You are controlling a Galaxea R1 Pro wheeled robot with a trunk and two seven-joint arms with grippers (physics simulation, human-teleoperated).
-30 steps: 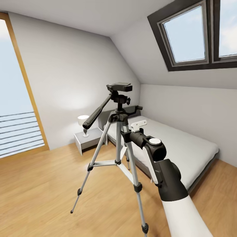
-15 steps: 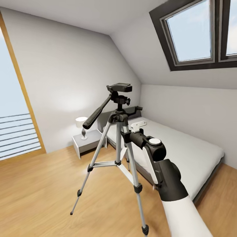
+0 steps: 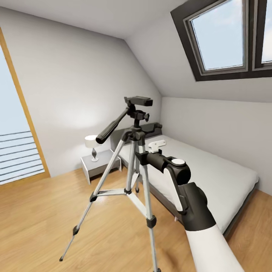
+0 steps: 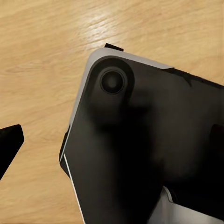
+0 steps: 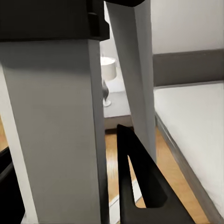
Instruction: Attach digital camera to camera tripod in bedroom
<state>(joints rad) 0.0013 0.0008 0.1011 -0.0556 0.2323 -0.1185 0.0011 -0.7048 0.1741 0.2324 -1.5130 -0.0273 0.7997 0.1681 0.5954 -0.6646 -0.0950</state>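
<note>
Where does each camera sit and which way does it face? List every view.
Head view: on the head, facing forward at the camera tripod; right arm shows.
Left wrist view: faces down at the wood floor; dark robot casing shows.
Right wrist view: close behind tripod legs; black finger shows.
Shared by head and right wrist views: tripod, lamp, bed.

Bright, even daylight comes through the skylights (image 3: 226, 37) and the tall window (image 3: 15, 124), and the bedside lamp leaves a pale glow on the wall (image 3: 83, 94). The floor (image 3: 56, 211) carries a soft sheen and almost no shadows. Both wrist views are soft and blurred close up.
</note>
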